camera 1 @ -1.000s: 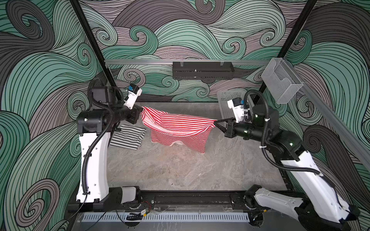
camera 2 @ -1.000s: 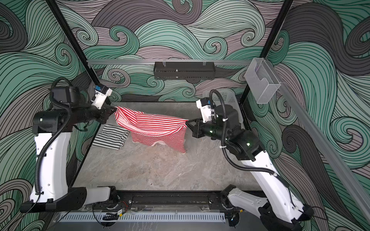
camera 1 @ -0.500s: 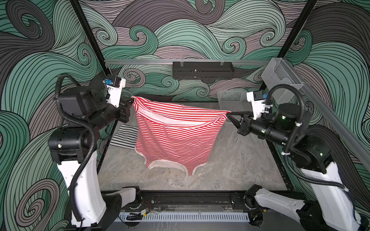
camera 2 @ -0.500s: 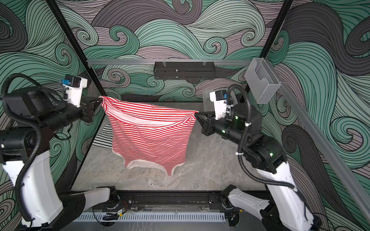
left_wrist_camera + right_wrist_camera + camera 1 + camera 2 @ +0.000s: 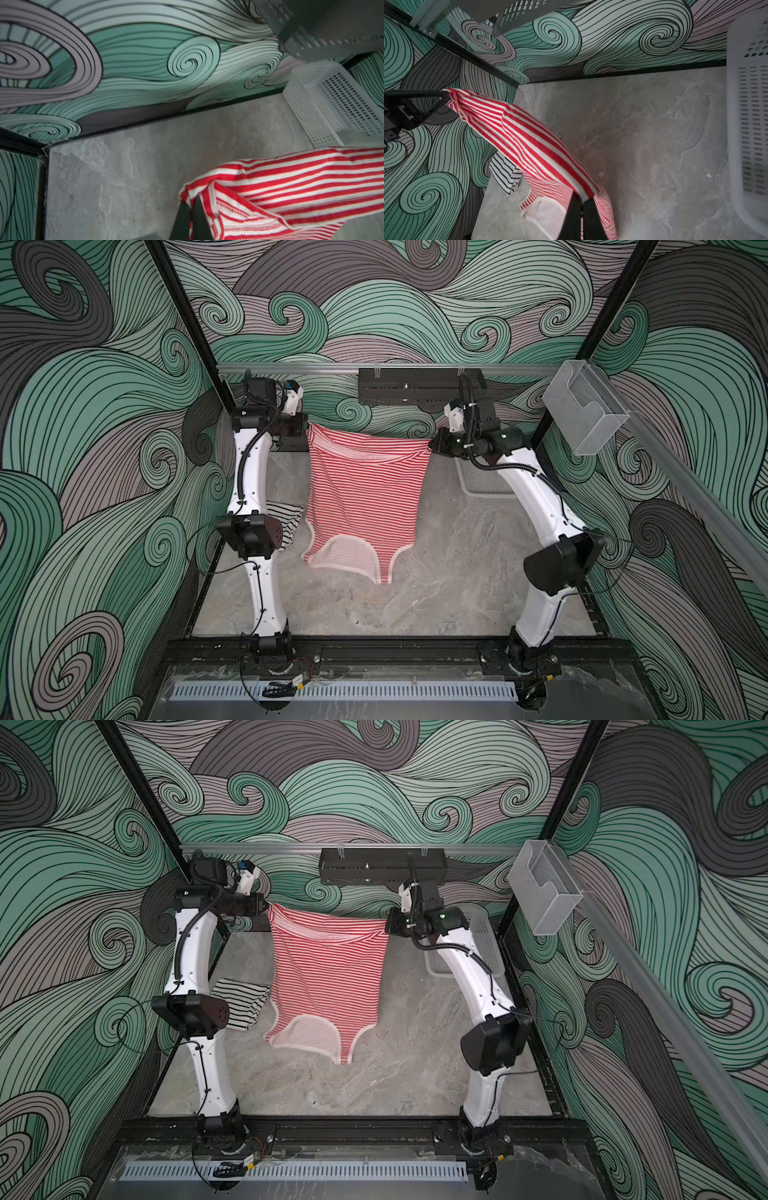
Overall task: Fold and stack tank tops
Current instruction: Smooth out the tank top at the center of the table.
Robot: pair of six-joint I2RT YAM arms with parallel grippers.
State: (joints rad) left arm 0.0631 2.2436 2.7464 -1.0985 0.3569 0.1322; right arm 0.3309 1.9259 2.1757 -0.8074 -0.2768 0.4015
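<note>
Red-and-white tank top suspended hem-up above the grey table. Nearest, its white-trimmed neck and armholes hang low over the table; whether they touch it cannot be told. Just left of this lower end, the black-and-white tank top lies on the table, partly hidden by the left arm. Farther back, the hem is stretched between the two grippers. The left gripper pinches its left corner and the right gripper its right corner, each with jaws clamped on the cloth. Farthest, right of the red top, the white perforated basket stands behind the right arm.
</note>
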